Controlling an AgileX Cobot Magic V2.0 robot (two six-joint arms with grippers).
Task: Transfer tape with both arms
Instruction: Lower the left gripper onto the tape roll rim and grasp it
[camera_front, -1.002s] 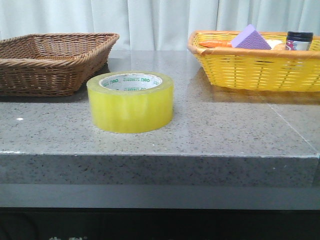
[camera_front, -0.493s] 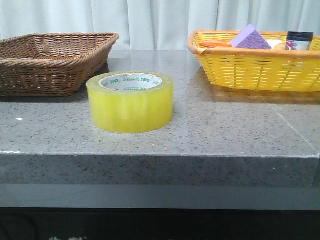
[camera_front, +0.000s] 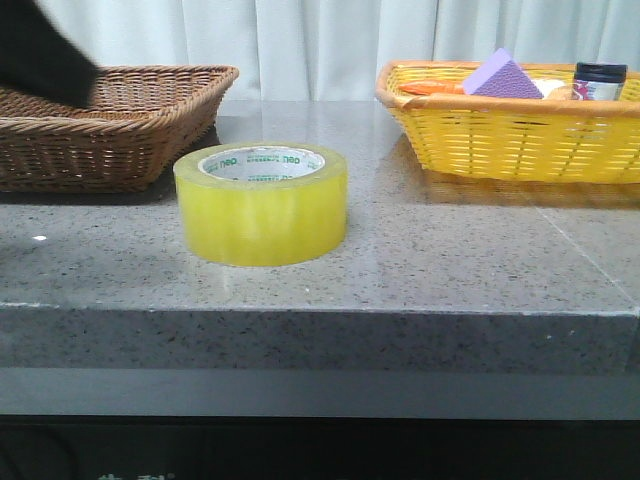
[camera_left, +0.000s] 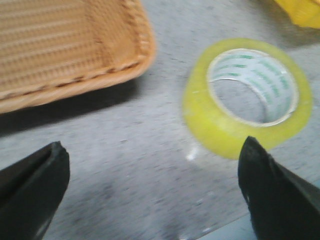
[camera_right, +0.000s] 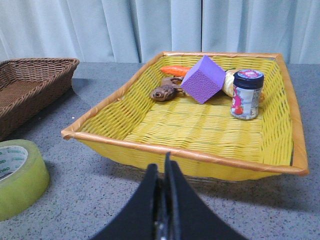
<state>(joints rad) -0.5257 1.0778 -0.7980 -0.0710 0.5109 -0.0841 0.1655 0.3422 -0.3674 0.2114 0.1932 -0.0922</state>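
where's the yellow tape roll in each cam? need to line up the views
Front view: translucent yellow tape roll, on the grey stone table, centre-left.
Left wrist view: upper right, ahead of the open left gripper.
Right wrist view: cut off at lower-left edge.
Shared landmark: brown wicker basket.

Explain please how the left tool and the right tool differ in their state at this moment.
The left tool is open, its two fingers spread wide; the right tool is shut, its fingers pressed together. The left tool points at the table near the tape and the brown basket; the right tool faces the yellow basket. Both are dark, and neither holds anything.
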